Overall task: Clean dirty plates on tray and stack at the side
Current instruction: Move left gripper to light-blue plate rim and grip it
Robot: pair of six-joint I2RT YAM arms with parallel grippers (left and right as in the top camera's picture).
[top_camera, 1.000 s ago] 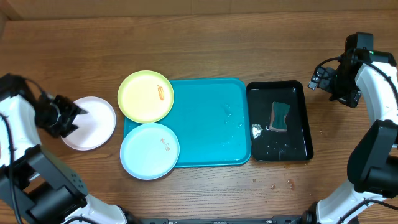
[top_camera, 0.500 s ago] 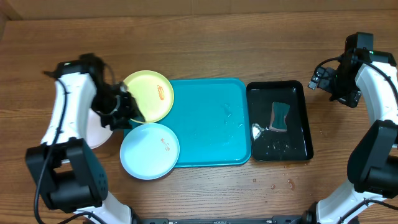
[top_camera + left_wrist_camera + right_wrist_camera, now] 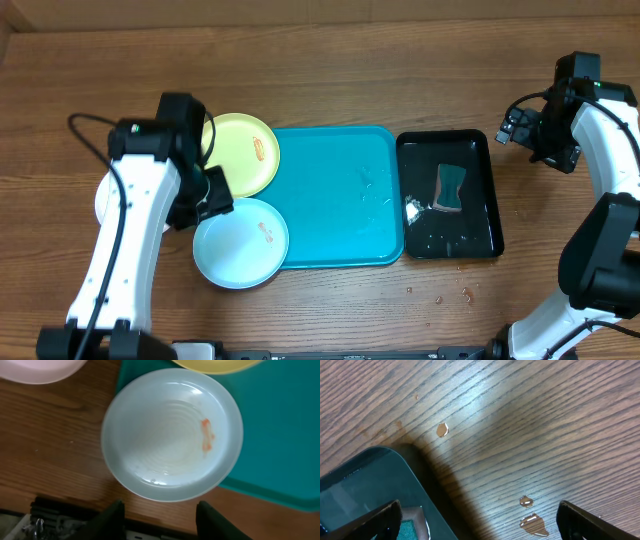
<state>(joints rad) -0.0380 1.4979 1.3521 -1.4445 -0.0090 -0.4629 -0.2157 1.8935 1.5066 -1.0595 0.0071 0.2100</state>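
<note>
The turquoise tray (image 3: 340, 195) lies mid-table. The lime green plate (image 3: 245, 150) rests on its far left corner and the pale blue plate (image 3: 240, 243) on its near left corner; each has an orange-red smear. The white plate (image 3: 101, 198) lies on the table to the left, mostly hidden under my left arm. My left gripper (image 3: 207, 193) is open and empty, above the left edge of the pale blue plate (image 3: 172, 435), its fingers (image 3: 116, 519) apart near the plate's rim. My right gripper (image 3: 520, 125) is open and empty above bare table beside the black tray.
A glossy black tray (image 3: 450, 195) right of the turquoise tray holds a green sponge (image 3: 449, 187) and water. Its corner shows in the right wrist view (image 3: 360, 485). Water drops (image 3: 532, 522) lie on the wood. More drops (image 3: 450, 295) sit near the front edge.
My left arm has swung right, from the white plate at the far left to over the pale blue plate's left edge. The white plate stays on the table. The right arm has not moved.
</note>
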